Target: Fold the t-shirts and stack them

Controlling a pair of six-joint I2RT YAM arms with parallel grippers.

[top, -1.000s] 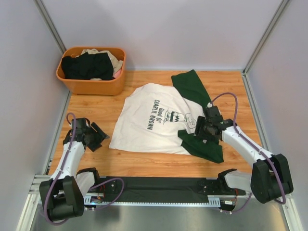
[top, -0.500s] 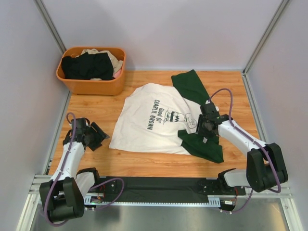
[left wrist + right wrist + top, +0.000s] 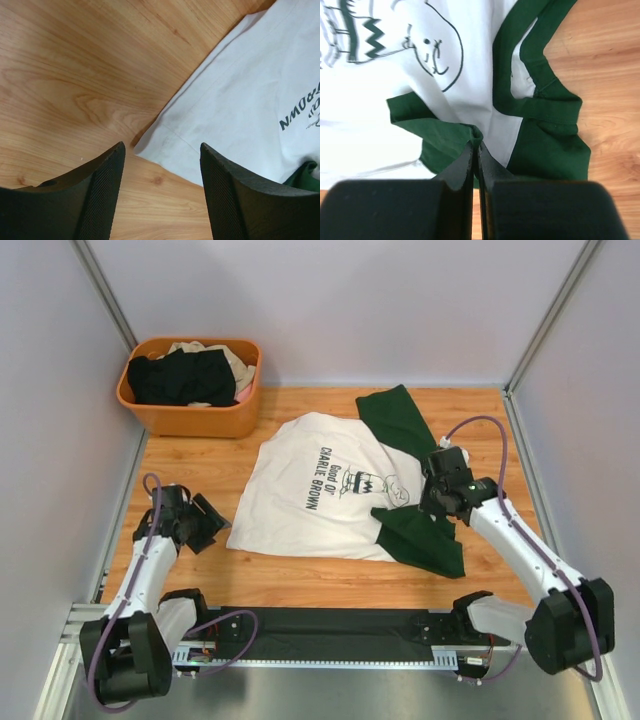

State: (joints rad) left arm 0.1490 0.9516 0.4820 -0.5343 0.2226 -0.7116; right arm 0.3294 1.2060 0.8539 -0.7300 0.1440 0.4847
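Observation:
A white t-shirt (image 3: 300,495) with dark green sleeves and a black Charlie Brown print lies spread flat on the wooden table. My right gripper (image 3: 438,502) is shut on a pinched fold of the near green sleeve (image 3: 442,135), close to the collar (image 3: 530,102); in the right wrist view the jaws (image 3: 476,145) meet on the cloth. My left gripper (image 3: 205,523) stands open just left of the shirt's bottom hem corner (image 3: 150,142), with nothing between its fingers (image 3: 102,175). The far green sleeve (image 3: 395,415) lies flat.
An orange plastic basket (image 3: 195,422) at the back left holds a black shirt (image 3: 180,375) and a beige one (image 3: 238,360). A black strip (image 3: 320,620) runs along the table's near edge between the arm bases. Grey walls close in both sides.
My right gripper has shut on the near green sleeve and shifted slightly right. The left arm has hardly moved.

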